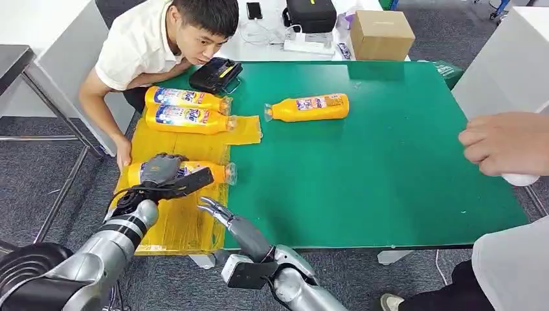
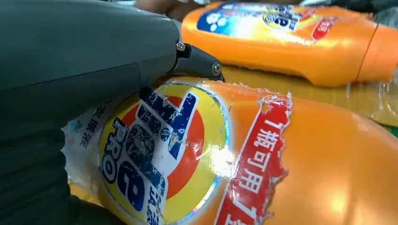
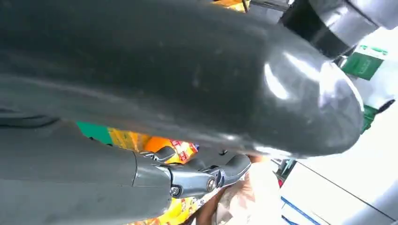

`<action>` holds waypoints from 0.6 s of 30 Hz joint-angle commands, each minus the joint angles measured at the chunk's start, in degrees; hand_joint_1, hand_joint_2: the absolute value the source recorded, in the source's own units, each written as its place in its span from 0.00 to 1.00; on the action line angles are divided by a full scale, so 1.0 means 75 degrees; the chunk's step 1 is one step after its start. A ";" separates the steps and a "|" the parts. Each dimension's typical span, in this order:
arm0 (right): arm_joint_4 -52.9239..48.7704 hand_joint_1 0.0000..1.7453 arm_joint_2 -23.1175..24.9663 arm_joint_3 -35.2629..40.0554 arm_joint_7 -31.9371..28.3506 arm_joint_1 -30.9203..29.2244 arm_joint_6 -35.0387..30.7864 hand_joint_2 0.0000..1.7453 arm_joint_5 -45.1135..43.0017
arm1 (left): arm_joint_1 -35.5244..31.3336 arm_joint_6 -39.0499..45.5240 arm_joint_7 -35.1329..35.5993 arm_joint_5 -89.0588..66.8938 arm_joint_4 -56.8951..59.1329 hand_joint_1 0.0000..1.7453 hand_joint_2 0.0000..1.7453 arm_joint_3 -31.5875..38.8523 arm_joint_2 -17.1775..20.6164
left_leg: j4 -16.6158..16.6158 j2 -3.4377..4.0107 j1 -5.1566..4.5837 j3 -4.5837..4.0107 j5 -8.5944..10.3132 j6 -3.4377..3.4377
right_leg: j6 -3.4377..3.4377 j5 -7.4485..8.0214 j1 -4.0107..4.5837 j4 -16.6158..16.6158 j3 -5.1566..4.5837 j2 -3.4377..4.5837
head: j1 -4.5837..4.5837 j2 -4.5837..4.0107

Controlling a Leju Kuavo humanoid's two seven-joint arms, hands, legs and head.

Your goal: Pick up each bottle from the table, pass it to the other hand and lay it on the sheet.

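left hand gripping bottle lying crosswise on sheet, cap rightward

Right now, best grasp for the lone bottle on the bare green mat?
Probably the bottle is best gripped across its broad orange body, coming down from above. It lies flat on the table, cap toward the robot's left, with free space on both long sides; the neck is narrower.
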 commanded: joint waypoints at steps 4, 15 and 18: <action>0.0351 0.00 -0.0117 0.0050 -0.0093 -0.0145 -0.0097 0.00 -0.0123 | -0.0380 -0.1002 -0.0484 0.0164 0.1081 0.00 1.00 -0.0324 -0.0216 | -0.0008 -0.0005 -0.0005 0.0022 0.0004 0.0003 | 0.0000 -0.0001 -0.0003 -0.0006 0.0027 -0.0008 | 0.0000 0.0000; 0.0554 0.00 -0.0125 0.0117 -0.0213 -0.0136 -0.0238 0.00 -0.0189 | -0.0084 -0.1823 -0.1944 0.2235 0.0064 0.00 1.00 0.0543 -0.0411 | -0.0011 -0.0007 -0.0006 0.0028 0.0005 0.0003 | 0.0001 0.0002 -0.0004 -0.0009 0.0034 -0.0011 | 0.0000 0.0000; 0.0589 0.00 -0.0134 0.0121 -0.0226 -0.0138 -0.0276 0.00 -0.0244 | 0.0188 -0.2147 -0.2350 0.3397 -0.0447 0.00 1.00 0.0920 -0.0510 | -0.0011 -0.0003 -0.0006 0.0029 0.0003 0.0003 | 0.0001 0.0001 -0.0003 -0.0010 0.0034 -0.0010 | 0.0000 0.0000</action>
